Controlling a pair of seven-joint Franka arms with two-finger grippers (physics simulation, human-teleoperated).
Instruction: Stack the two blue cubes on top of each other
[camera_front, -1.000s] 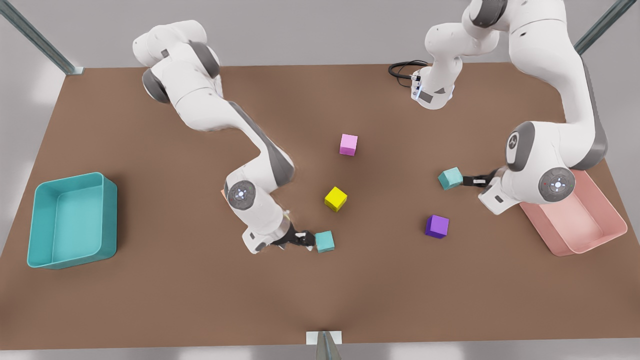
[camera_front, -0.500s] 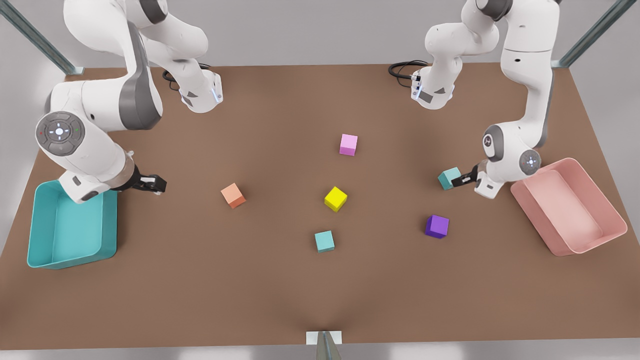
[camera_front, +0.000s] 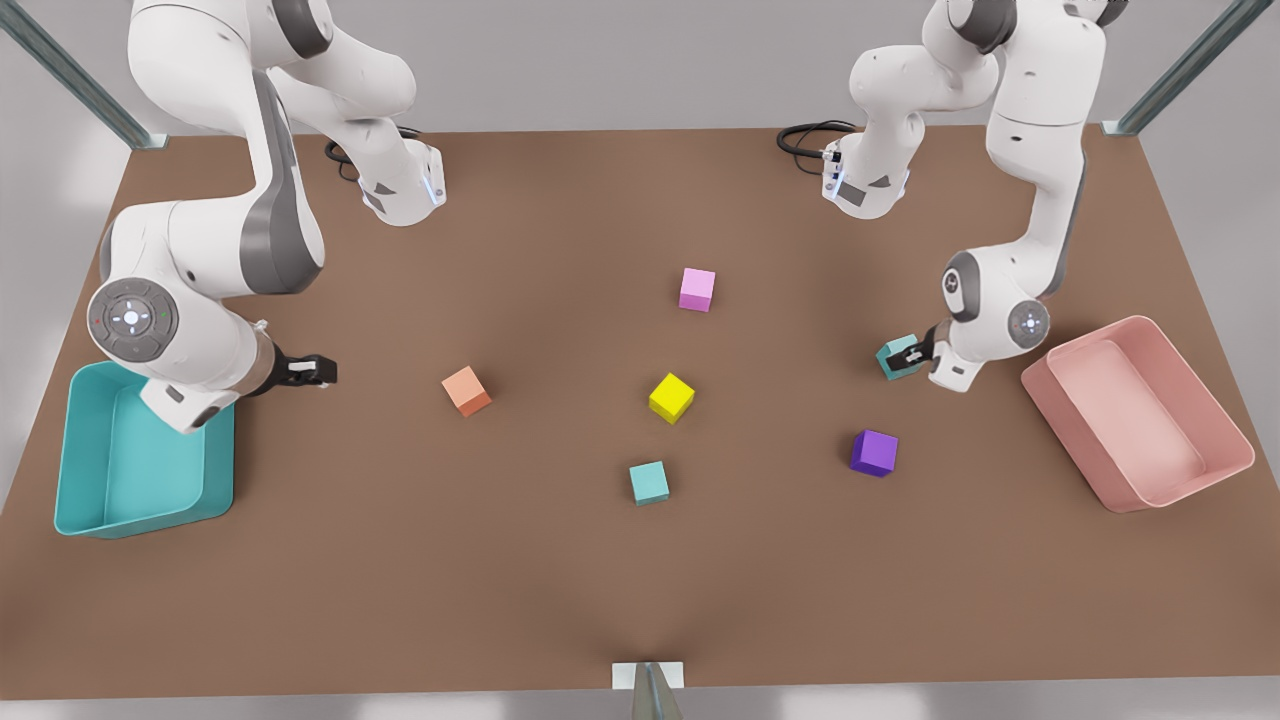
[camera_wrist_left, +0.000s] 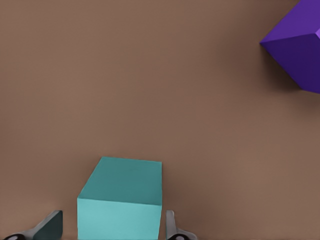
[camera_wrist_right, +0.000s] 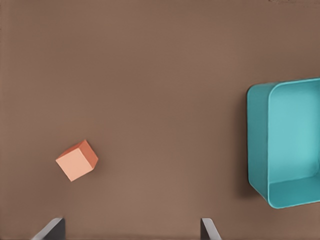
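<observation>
right gripper (camera_front: 318, 371) hangs spread wide and empty beside the teal bin (camera_front: 215, 440), one blue cube (camera_front: 649, 482) sits loose far from either jaws, other blue cube (camera_front: 897, 356) sits between the left gripper (camera_front: 912, 357) fingers, gaps both sides

A brown matte table (camera_front: 560, 590) fills the scene, evenly lit, with soft shadows. Behind its far edge stands a plain grey wall (camera_front: 600, 60). Grey metal struts (camera_front: 70, 70) rise diagonally from the table's far corners.
</observation>
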